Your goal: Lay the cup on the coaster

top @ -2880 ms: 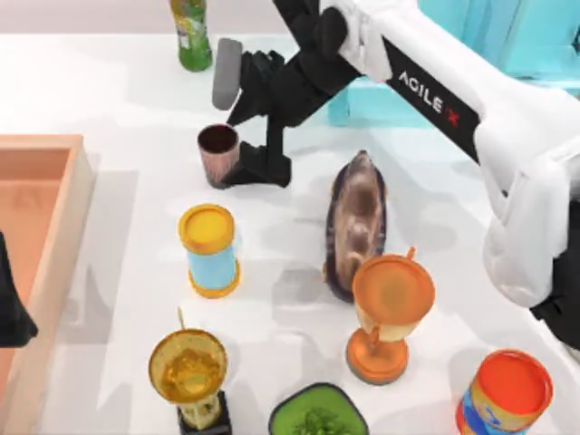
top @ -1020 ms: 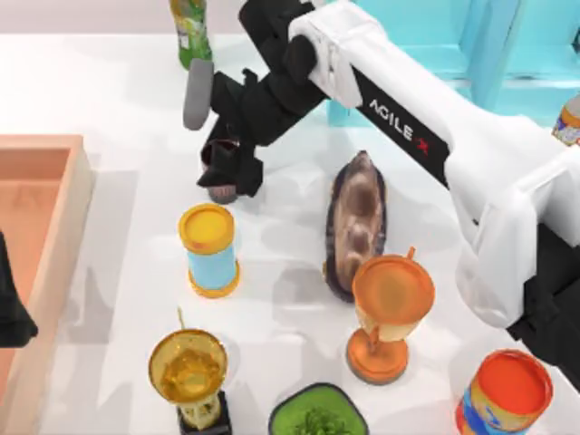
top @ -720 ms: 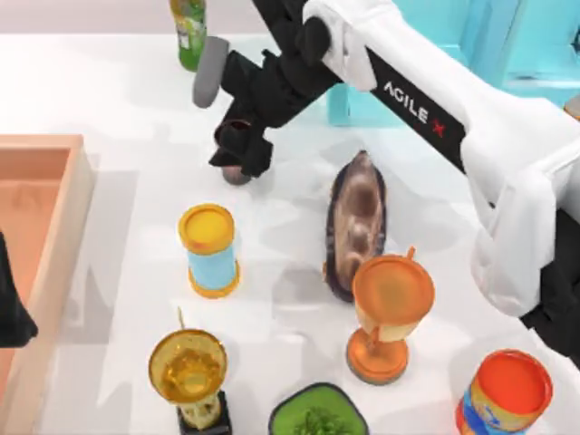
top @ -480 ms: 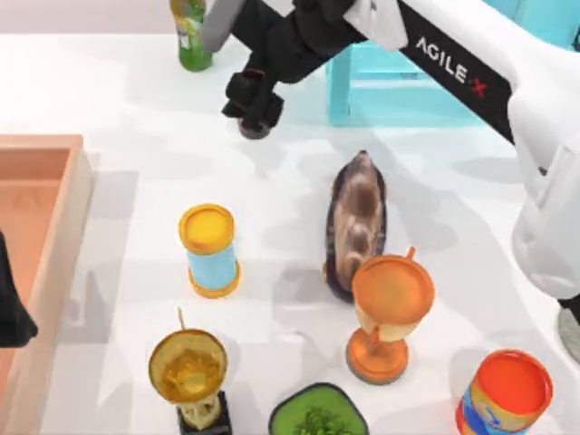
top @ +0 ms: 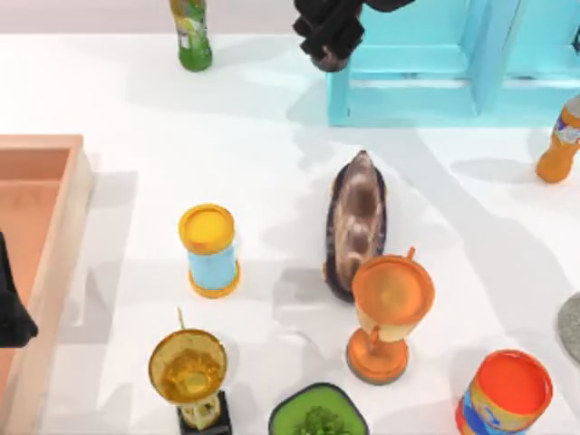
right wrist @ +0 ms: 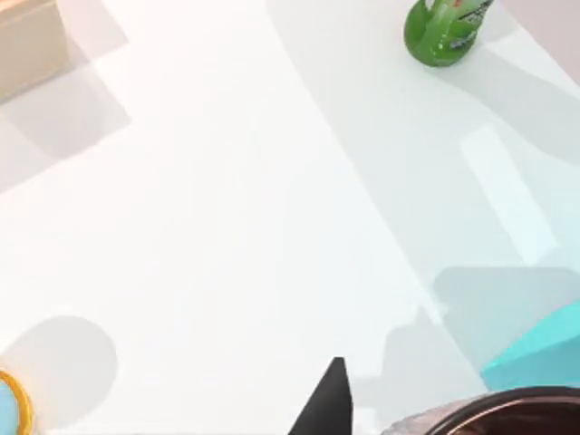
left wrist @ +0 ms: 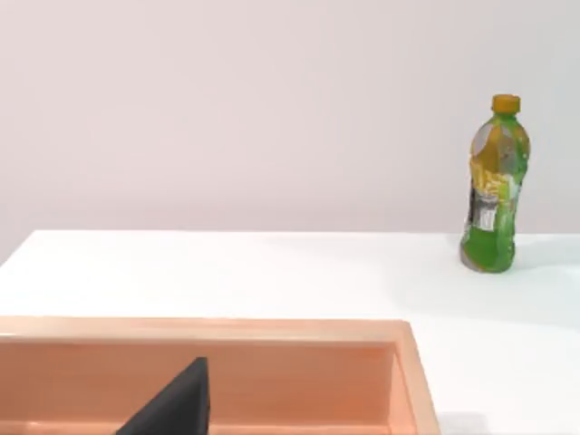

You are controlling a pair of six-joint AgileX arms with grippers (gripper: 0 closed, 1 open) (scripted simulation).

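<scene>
From above, the right gripper point(top: 328, 36) is at the far edge of the table, over the left end of the turquoise rack point(top: 426, 86), its black fingers closed around the cup point(top: 327, 60), whose rounded base peeks out beneath them. The grey coaster point(top: 571, 326) lies at the table's right edge, well apart from the cup. The left gripper point(top: 11, 304) is parked over the wooden tray point(top: 54, 190) at the left; I cannot tell how its jaws stand. The left wrist view looks across the tray's rim point(left wrist: 208, 331) to a green bottle point(left wrist: 494, 186) standing upright on the white table. The right wrist view looks down on that bottle point(right wrist: 444, 27) and the cup's dark rim point(right wrist: 507, 412).
</scene>
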